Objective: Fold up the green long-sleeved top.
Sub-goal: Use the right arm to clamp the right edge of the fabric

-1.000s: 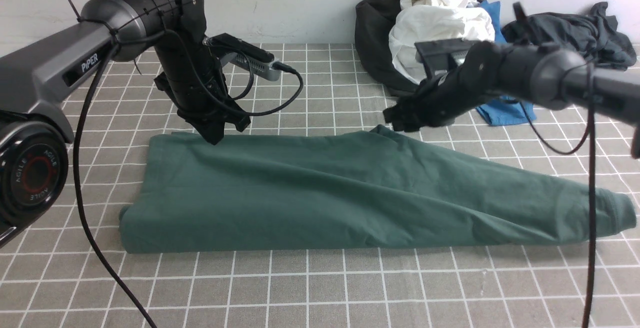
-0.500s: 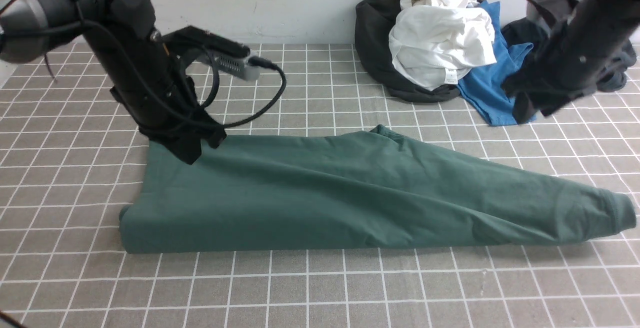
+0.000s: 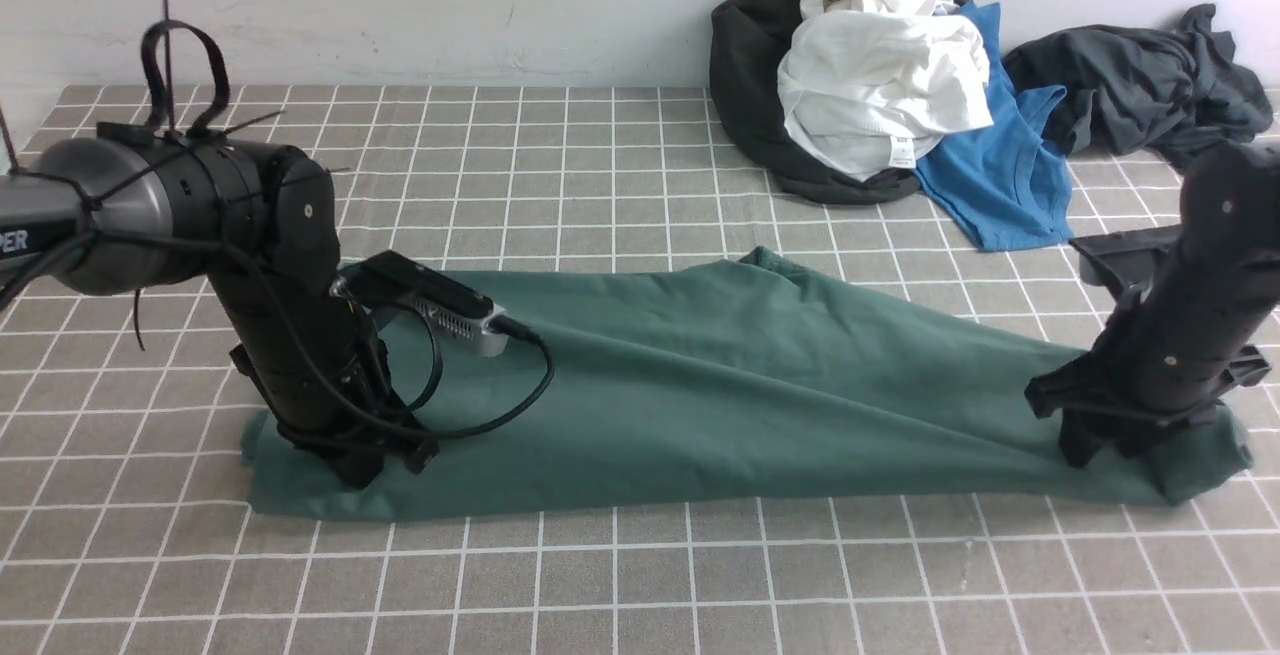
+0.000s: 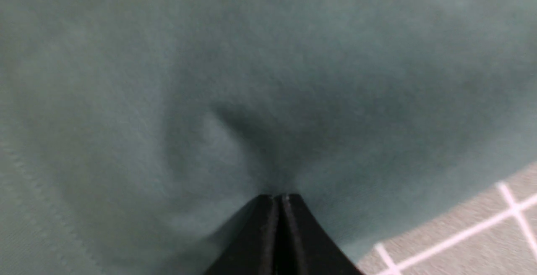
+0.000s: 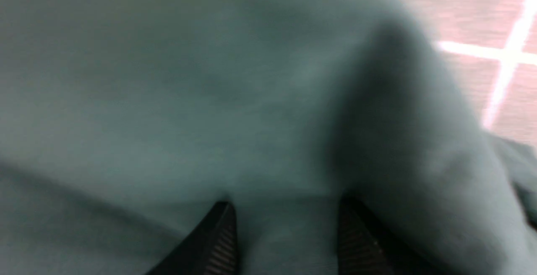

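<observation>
The green long-sleeved top lies folded into a long band across the checked mat, tapering to the right. My left gripper is down on its near left corner; in the left wrist view the gripper is shut, with the green cloth puckering at the tips. My right gripper stands on the sleeve end at the right. In the right wrist view that gripper is open, with green cloth bulging between the jaws. The neck label and chest print are hidden.
A heap of clothes lies at the back right by the wall: a white garment on a black one, a bright blue T-shirt and a dark grey garment. Checked mat runs in front of the top.
Both arms have come down and toward the front. The left gripper moved from the top's far left edge to its near left corner. The right gripper dropped onto the sleeve end, which is now bunched.
</observation>
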Robot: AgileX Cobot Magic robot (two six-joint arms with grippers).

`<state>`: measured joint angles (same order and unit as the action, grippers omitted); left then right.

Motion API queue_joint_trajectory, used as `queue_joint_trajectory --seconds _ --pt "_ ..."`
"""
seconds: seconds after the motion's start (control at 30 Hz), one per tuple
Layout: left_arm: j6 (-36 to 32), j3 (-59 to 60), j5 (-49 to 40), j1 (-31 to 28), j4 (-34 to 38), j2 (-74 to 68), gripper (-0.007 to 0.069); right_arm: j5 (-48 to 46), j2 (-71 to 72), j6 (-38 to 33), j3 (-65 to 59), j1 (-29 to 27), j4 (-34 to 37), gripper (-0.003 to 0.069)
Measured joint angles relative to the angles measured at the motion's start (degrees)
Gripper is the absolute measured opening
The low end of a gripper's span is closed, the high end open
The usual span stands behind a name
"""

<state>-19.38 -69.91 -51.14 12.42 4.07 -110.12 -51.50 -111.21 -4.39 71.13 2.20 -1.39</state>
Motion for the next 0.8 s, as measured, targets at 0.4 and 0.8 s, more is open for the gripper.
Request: queue_joint_trajectory --seconds 0.4,0.8 --pt "0.24 -1.38 -2.07 0.00 -0.38 -1.01 -0.0007 0.62 6.82 2.66 0.00 -3.85 -3.08 0.0328" --pt "0.29 -0.46 -1.74 0.00 -1.03 0.42 -0.0007 3.03 2.41 2.33 -0.12 -8.78 1.39 0.0521"
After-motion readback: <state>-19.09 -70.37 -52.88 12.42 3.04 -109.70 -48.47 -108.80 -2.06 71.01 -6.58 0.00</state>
